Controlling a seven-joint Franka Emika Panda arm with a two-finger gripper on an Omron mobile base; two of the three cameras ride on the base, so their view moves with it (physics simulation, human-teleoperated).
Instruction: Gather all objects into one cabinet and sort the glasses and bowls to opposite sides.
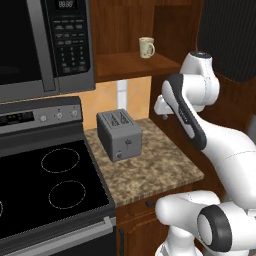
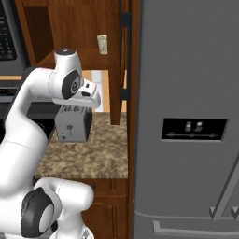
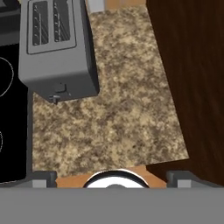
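A cream mug point(image 1: 146, 47) point(image 2: 102, 44), one of the glasses, stands upright on the shelf of an open narrow wood cabinet point(image 1: 132, 65) above the counter. A dark ribbed-glass door of the cabinet point(image 1: 229, 35) shows at the top right of the left base view. My gripper point(image 1: 161, 109) point(image 2: 93, 97) point(image 3: 112, 178) hangs below that shelf, above the granite counter, pointing down. Its fingertips point(image 3: 43, 178) stand wide apart with nothing between them, so it is open. The bowls are out of view.
A grey toaster point(image 1: 119, 134) point(image 2: 73, 123) point(image 3: 57, 48) stands on the granite counter point(image 1: 155, 170) point(image 3: 127, 118). A black stove point(image 1: 50, 180) lies to its left under a microwave point(image 1: 45, 45). A grey fridge point(image 2: 186, 116) stands to the right. A dark wood side panel point(image 3: 192, 74) borders the counter.
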